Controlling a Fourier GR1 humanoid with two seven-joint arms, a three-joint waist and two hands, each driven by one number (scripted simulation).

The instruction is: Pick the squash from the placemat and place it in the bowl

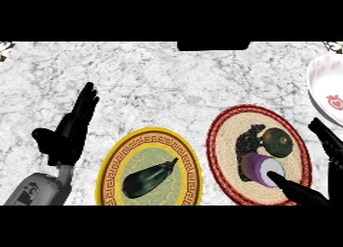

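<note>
We see the marble counter point(167, 77) from above, w/ both hands coming in from the lower edge. The left hand point(66, 132) shows at the left side, fingers straight and pointing up, apart from everything, resting open, w/ its grey forearm point(39, 189) below it.

Center-right lies the woven placemat point(228, 125), oval w/ a red rim. On it we find the squash point(277, 141), a dark green round one w/ a tan spot, in the mat's upper right part. Just beside it to the left sits a dark bumpy item point(250, 140) that we can't identify. Below the squash is a purple can-like item with a flat pale top, approx. touching it.

The right hand point(334, 178) is at the mat's lower right edge. Its thumb point(288, 185) lies over the purple item's lower right side; its fingers point(329, 140) stretch up just right of the squash, spread apart, not closed on anything. They don't touch the squash.

Left of the mat is a yellow-rimmed plate point(114, 164) holding a dark eggplant point(149, 179), lying diagonally.

The bowl point(323, 82), white w/ pink pattern and a strawberry mark, sits at the upper right, cut by the view's edge, well apart from the squash.
</note>
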